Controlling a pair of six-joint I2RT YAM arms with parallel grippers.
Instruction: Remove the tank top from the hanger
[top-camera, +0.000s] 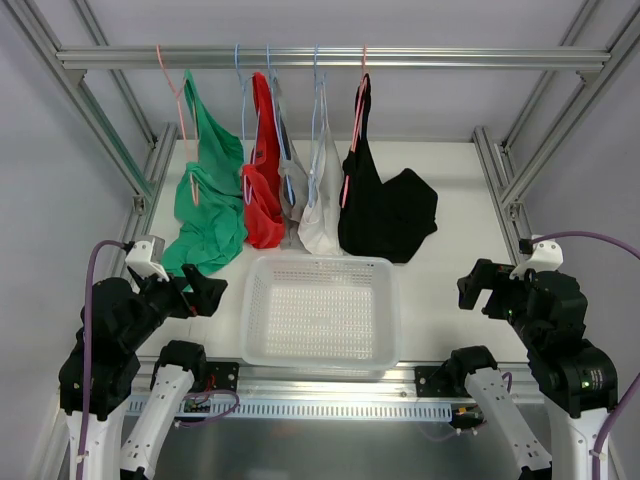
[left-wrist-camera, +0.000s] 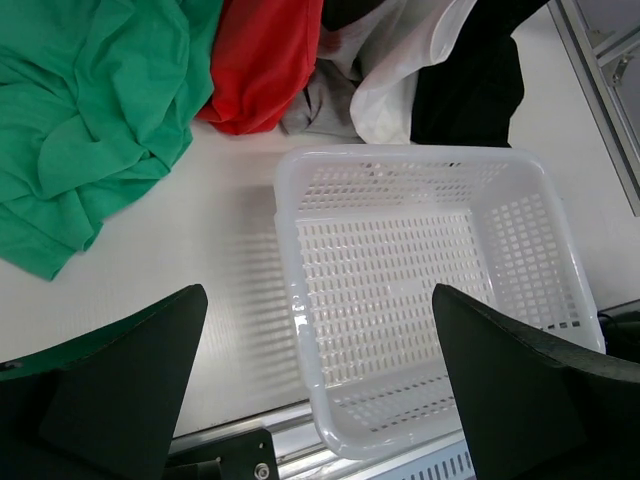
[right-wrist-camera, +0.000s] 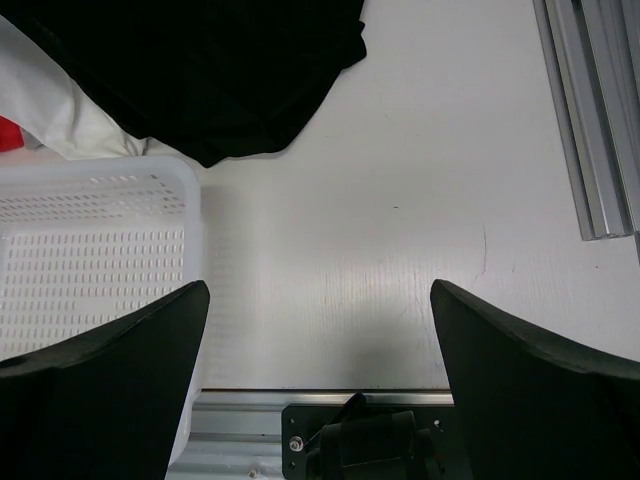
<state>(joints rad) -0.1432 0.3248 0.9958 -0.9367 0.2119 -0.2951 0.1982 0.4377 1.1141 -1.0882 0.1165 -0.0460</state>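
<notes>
I see white counter (top-camera: 450, 200). White perforated basket (top-camera: 318, 260) sits at centre, close to near edge. Beyond it, row of garment hems pooled on counter. Green top (top-camera: 210, 235) at left end, spread widest. Red top (top-camera: 265, 215) just right of it, then grey garment (top-camera: 293, 190) and white garment (top-camera: 320, 225), all bunched together. Black tank top (top-camera: 390, 215) at right end, fabric spilling rightward. White and black hems lie just beside basket's far rim.
</notes>
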